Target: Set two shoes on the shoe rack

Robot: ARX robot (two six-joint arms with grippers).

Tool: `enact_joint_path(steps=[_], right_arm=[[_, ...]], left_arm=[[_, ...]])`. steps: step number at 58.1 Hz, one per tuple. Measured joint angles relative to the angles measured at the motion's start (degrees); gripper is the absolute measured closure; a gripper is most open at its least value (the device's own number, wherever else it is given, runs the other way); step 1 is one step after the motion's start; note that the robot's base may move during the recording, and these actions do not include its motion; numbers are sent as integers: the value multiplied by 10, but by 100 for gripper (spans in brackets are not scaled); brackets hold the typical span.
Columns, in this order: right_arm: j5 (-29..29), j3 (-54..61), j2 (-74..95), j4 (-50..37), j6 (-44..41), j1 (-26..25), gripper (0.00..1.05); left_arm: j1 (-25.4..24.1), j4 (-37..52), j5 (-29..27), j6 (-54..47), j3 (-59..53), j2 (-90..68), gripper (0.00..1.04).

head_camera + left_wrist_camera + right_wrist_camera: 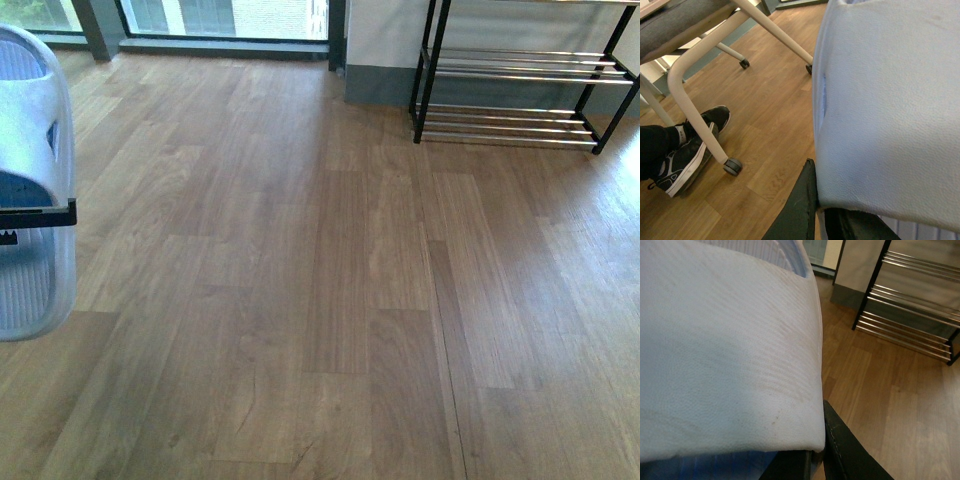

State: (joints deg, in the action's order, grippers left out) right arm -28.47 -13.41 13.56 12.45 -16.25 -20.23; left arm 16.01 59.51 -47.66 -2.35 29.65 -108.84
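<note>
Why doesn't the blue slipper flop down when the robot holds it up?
The slipper probably is thick, springy rubber: held by the left tool, its sole looks straight, not drooping. It's likely light for its size. Its pebbly strap probably helps the grip.

Little of the robot is showing; the left gripper (810, 210) is appearing as matte black, wedge-shaped fingers with a faintly scuffed edge; the right gripper (832, 450) is showing a black, leathery-textured finger with a raised seam along its edge.
</note>
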Motion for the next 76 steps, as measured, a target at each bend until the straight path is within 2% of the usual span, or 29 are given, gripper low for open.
enact_joint_path(steps=[76], right_arm=[[3, 1, 0, 1, 0, 2, 103]], left_arm=[[2, 0, 2, 0, 2, -1, 103]])
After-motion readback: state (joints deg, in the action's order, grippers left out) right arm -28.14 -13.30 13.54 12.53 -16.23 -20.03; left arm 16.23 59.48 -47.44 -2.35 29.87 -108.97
